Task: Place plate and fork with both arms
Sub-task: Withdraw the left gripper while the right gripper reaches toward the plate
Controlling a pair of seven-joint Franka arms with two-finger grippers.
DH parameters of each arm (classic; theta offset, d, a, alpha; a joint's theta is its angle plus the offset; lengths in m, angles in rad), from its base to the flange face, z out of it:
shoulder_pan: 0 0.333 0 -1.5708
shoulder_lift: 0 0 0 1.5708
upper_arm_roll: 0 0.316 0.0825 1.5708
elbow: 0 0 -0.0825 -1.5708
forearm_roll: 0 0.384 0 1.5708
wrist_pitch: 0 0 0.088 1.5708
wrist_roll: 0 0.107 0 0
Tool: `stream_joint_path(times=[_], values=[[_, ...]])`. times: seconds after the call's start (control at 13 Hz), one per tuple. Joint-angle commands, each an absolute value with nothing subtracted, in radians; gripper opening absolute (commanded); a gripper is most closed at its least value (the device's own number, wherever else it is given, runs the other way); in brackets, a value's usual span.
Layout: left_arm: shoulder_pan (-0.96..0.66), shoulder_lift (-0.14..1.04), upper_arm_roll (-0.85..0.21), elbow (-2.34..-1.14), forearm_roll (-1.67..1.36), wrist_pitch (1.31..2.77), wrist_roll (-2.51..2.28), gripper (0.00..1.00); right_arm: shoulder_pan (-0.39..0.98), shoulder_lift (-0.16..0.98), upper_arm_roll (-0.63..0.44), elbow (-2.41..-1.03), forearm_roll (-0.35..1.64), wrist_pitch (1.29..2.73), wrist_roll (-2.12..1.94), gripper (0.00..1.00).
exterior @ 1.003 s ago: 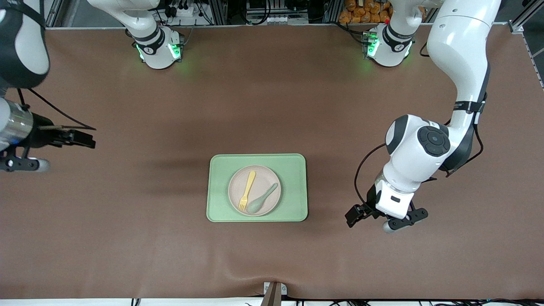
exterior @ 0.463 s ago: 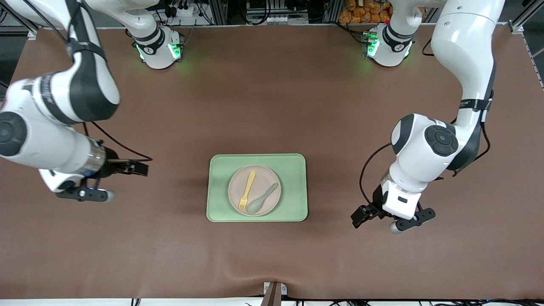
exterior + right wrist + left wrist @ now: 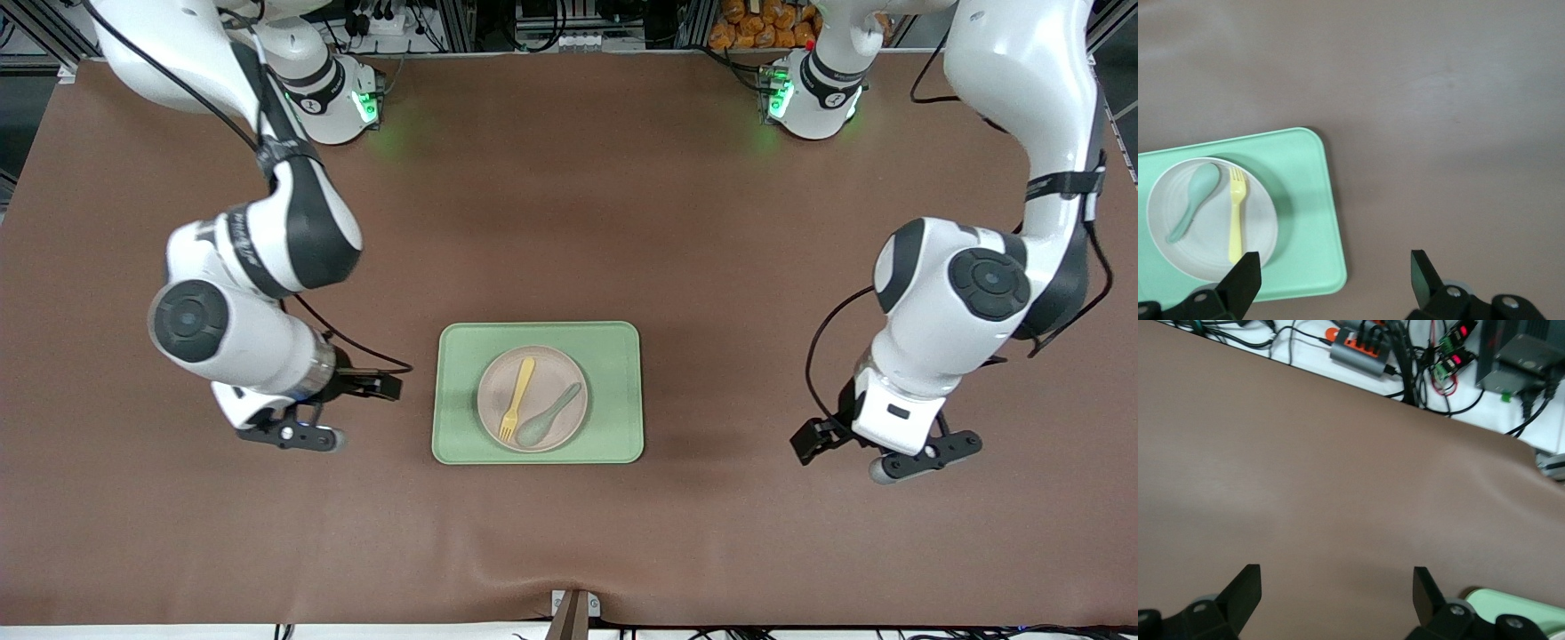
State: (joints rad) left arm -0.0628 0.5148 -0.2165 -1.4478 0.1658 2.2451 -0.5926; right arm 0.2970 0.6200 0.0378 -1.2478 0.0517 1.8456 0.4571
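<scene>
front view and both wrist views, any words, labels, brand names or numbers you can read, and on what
No text can be read for certain.
Right arm: a dark band on one link carries pale lettering, too small and tilted to read.
Plate, fork, spoon and green tray: no print or marks visible.
Left wrist view: the boxes and cables off the table's edge show no readable label.

spoon [image 3: 548,415] on green tray [image 3: 622,356]
</scene>
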Motion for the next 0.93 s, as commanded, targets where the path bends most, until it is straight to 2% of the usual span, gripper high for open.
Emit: stream_joint_path(times=[0.0,0.15,0.39,0.69,0.85], values=[[-0.032,0.456,-0.227,-1.471,0.190,2.168,-0.551,1.00,0.360,0.727,0.035,-1.138,0.055,1.854,0.523,0.95],[-0.019,0.434,-0.226,-1.470,0.189,2.122,-0.503,1.00,0.406,0.771,0.034,-1.134,0.054,1.931,0.592,0.89],[0.005,0.387,-0.232,-1.473,0.180,2.022,-0.450,1.00,0.455,0.840,0.032,-1.097,0.052,1.992,0.645,0.87],[0.005,0.315,-0.235,-1.473,0.166,1.887,-0.425,1.00,0.488,0.917,0.031,-1.083,0.045,2.083,0.672,0.70],[0.009,0.275,-0.233,-1.470,0.131,1.829,-0.382,1.00,0.506,0.940,0.028,-1.088,0.041,2.098,0.673,0.69]])
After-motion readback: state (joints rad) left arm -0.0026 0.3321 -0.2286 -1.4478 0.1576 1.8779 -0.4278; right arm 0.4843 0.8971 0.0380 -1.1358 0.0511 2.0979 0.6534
